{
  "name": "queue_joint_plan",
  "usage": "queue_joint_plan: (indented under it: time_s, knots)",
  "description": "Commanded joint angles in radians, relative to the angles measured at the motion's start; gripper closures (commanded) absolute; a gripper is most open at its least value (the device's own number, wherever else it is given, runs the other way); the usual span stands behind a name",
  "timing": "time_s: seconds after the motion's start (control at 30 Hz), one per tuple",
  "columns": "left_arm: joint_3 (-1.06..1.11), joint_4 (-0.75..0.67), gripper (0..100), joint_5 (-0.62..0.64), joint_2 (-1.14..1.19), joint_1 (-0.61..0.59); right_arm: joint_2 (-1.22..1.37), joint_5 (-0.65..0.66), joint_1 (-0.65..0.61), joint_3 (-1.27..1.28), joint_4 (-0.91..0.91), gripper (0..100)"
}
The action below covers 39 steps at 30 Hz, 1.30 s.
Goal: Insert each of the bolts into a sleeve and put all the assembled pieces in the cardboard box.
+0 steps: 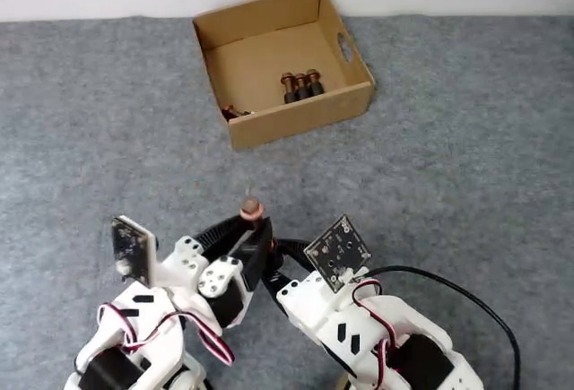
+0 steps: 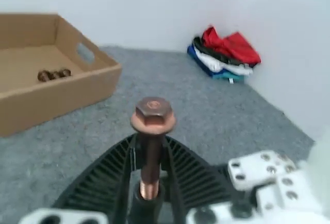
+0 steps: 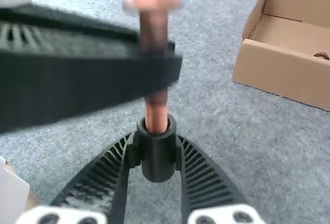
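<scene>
step in hand: mating a bolt with a sleeve, held in the air between the two arms, near the arms and well apart from the box
bolt: copper-coloured bolt (image 2: 153, 116), upright with the hex head on top; its lower end sits in the mouth of the sleeve and most of the shank is bare above it
sleeve: black sleeve (image 3: 156, 165), upright, directly under the bolt and in line with it
left pincer: left pincer (image 2: 150, 140) pinching the bolt shank below the head
right pincer: right pincer (image 3: 156, 147) pinching the sleeve from both sides
cardboard box: cardboard box (image 1: 296, 121) on the grey surface (image 1: 466, 157), open on top; three assembled pieces (image 1: 301, 85) lie side by side inside
progress, as a judgement: this pair is started but not seated; it has yet to go into the box
next move calls for: keeping shank and bore in line while bolt and sleeve are pressed together until the head meets the sleeve rim; the left pincer sits on the shank between head and sleeve and will probably have to let go or shift up for that; then one pincer alone carries the piece over the box wall
risk: a slight tilt could jam the shank at the mouth or twist the sleeve in its grip
</scene>
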Motion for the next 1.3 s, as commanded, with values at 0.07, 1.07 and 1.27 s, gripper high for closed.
queue_joint_plan:
  time_s: [0.07, 1.07, 1.27]
  knots:
    - [0.021, 0.044, 99, -0.032, -0.006, 0.038, -0.010, 0.014, -0.001, -0.009, -0.028, 99.0]
    - [-0.015, 0.169, 78, -0.256, -0.005, -0.107, -0.010, 0.011, -0.001, -0.006, -0.024, 99.0]
    - [-0.087, 0.169, 78, -0.253, -0.005, -0.107, -0.010, 0.008, 0.019, 0.008, -0.024, 99.0]
